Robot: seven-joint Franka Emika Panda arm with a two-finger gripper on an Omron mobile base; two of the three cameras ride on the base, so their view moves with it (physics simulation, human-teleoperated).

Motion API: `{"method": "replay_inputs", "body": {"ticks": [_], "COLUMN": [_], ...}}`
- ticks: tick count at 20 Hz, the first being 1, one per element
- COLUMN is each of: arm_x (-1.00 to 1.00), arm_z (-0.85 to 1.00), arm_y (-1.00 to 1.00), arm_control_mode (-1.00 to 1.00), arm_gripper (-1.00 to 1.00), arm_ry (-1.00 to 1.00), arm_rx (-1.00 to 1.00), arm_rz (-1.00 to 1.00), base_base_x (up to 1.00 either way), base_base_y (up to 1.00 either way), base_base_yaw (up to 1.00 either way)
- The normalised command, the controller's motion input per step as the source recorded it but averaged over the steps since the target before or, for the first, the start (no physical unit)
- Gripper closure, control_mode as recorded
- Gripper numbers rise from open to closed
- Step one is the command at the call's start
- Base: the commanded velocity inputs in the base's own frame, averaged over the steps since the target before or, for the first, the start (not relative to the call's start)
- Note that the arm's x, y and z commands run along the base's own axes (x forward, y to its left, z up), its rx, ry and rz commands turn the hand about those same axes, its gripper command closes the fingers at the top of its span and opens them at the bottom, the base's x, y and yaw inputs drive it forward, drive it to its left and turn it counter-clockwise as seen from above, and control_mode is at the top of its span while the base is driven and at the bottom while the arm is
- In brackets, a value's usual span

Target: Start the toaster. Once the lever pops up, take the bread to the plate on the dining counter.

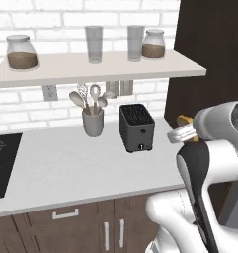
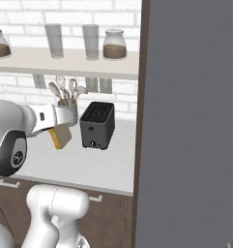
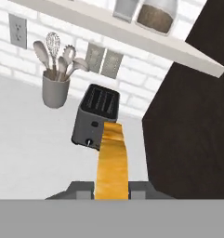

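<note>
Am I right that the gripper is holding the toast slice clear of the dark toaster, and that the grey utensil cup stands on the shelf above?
Not quite: the grey utensil cup stands on the pale worktop beside the boxy dark toaster, as the left base view shows. The gripper does hold the golden-crusted toast slice clear of it.

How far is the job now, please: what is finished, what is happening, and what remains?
Done: the bread is out of the toaster, whose slots look empty. In hand: the gripper holds the bread above the worktop. Left: bringing it to the plate on the dining counter.
</note>
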Motion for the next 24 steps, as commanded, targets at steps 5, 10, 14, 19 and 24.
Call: {"method": "replay_inputs", "body": {"ticks": [5,10,14,19,24], "arm_x": [0.0,0.0,0.0,0.0,0.0], "arm_z": [0.0,0.0,0.0,0.0,0.0], "arm_y": [0.0,0.0,0.0,0.0,0.0], "arm_control_mode": [1.0,1.0,1.0,1.0,1.0], "arm_gripper": [1.0,1.0,1.0,1.0,1.0], "arm_ry": [0.0,0.0,0.0,0.0,0.0], "arm_rx": [0.0,0.0,0.0,0.0,0.0], "arm_rz": [0.0,0.0,0.0,0.0,0.0], "base_base_x": [-0.2,-0.33,-0.45,-0.64,-0.48], "base_base_y": [0.22,0.69,0.77,0.34,0.08], "base_base_yaw": [-0.02,-0.21,-0.44,-0.63,-0.8]}}
